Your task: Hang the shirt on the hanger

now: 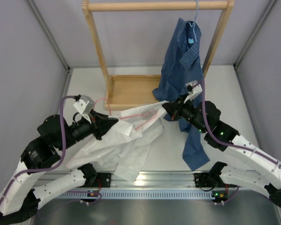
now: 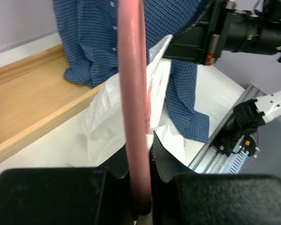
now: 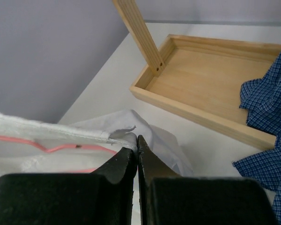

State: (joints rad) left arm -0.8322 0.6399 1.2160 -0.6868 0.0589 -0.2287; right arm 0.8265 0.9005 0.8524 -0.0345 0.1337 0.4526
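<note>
Most of the hanger [image 2: 133, 93] inside the shirt [image 1: 126, 150]

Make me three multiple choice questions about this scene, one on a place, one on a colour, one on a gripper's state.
1. The blue checked shirt hangs from: A the wooden rack; B the left arm; C the wall.
2. The hanger in the white shirt is: A green; B pink; C black.
3. The right gripper is: A wide open; B out of view; C shut on the white shirt.
Answers: A, it dangles from that rack; B, pink wire shows through the fabric; C, closed fingers pinch white cloth.
</note>
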